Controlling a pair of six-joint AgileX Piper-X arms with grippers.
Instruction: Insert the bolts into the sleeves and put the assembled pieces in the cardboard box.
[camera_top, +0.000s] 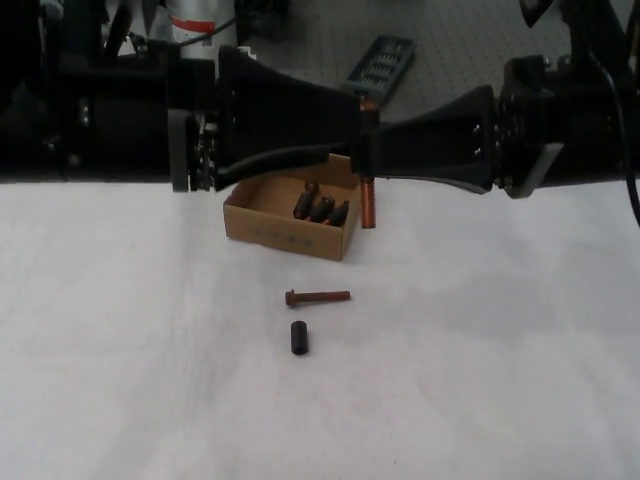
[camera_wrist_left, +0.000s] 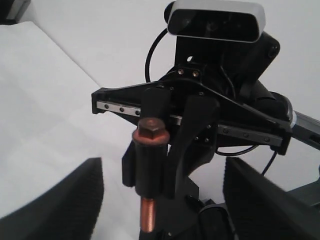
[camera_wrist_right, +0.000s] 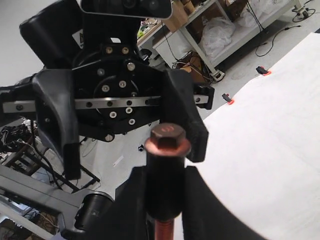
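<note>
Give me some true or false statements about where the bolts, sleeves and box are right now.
The right gripper is shut on a sleeve with a bolt through it. True.
The cardboard box is empty. False: dark assembled pieces lie in it.
A loose bolt and a loose sleeve lie on the white cloth. True.
The left gripper grips the bolt's head. False: its fingers are open, clear of it.

bolt tip beyond right wrist view's edge
</note>
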